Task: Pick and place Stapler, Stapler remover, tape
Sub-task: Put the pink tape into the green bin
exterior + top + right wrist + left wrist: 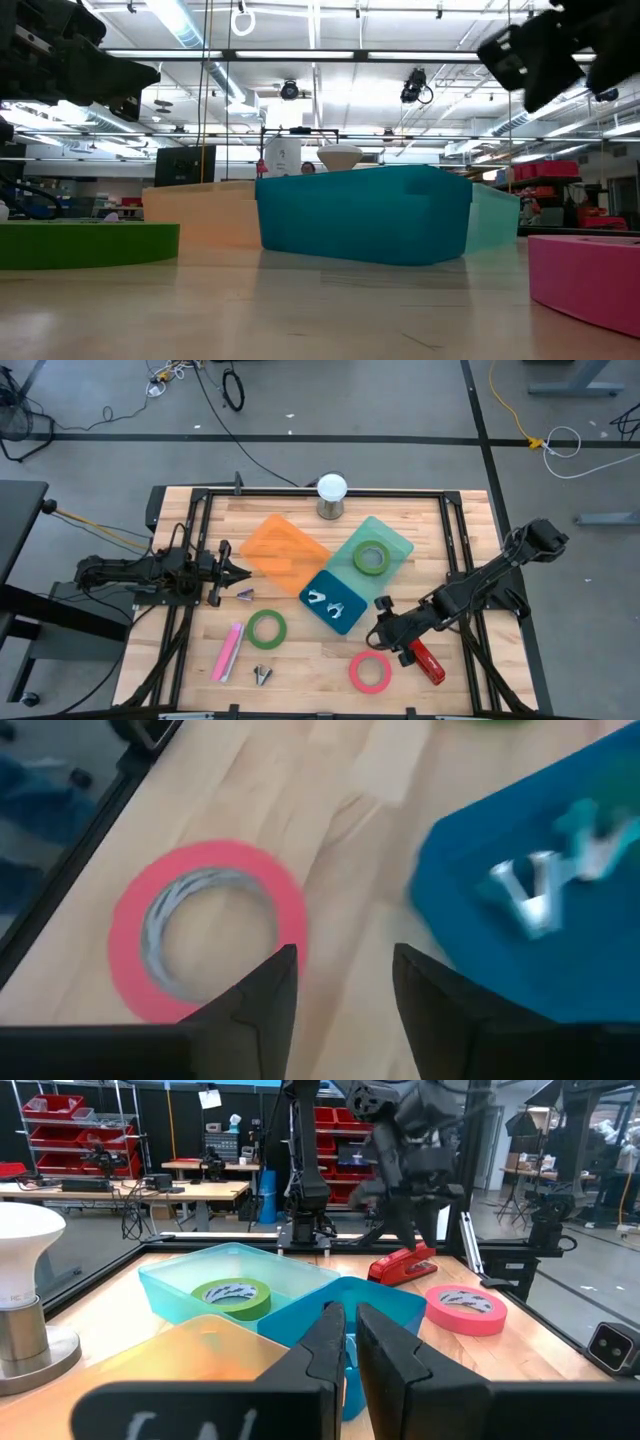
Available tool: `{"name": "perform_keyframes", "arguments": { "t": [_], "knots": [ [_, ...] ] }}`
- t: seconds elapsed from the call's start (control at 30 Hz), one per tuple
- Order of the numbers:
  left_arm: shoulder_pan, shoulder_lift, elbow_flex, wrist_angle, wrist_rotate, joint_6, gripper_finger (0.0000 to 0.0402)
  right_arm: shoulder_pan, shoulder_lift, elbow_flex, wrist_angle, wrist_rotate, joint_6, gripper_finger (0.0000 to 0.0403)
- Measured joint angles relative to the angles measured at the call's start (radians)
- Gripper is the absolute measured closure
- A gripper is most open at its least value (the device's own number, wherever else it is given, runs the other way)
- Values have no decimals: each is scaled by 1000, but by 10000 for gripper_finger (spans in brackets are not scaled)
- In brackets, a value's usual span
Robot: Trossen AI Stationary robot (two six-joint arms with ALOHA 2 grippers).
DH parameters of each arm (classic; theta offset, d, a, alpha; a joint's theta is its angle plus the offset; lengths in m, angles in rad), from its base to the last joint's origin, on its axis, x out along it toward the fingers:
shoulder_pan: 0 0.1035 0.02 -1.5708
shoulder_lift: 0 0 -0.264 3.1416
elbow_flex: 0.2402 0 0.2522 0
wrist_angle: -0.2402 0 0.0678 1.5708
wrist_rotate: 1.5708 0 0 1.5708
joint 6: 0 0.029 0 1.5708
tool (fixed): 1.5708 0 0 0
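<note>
Your bench [180,660] is the big thing here, then the three trays in the middle: the orange tray [283,546] looks empty, the light green tray [392,540] holds a green tape roll [371,558], and the dark teal tray [335,600] has two metal staple removers [326,600] in it. Loose on the bench you've got another green tape roll [266,628], a pink tape roll [369,672], a pink stapler [229,651] and a red stapler [427,661]. Your right claw [383,632] hangs over the bare wood between the teal tray and the pink roll, fingers apart, holding nothing. Left claw [243,573] is parked near the orange tray, closed and empty. The pink roll is probably light and stiff; I'd pinch one wall of the ring, not the slick flat face. The staplers look heavier, so grab mid-body across the width.
</note>
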Motion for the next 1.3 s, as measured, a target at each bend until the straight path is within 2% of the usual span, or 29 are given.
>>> {"name": "perform_keyframes", "arguments": {
  "t": [0.2,0.53,0.67,1.07,1.3],
  "knots": [
    [0,0,0,0,0,0,369,0,91,0,8,-71,32,219],
    [0,0,0,0,0,0,369,0,226,0,124,-153,110,136],
    [0,0,0,0,0,0,369,3,263,0,179,-130,109,121],
    [0,0,0,0,0,0,369,3,330,1,185,-101,106,139],
    [0,0,0,0,0,0,369,4,346,2,201,-120,108,178]
  ]
}}
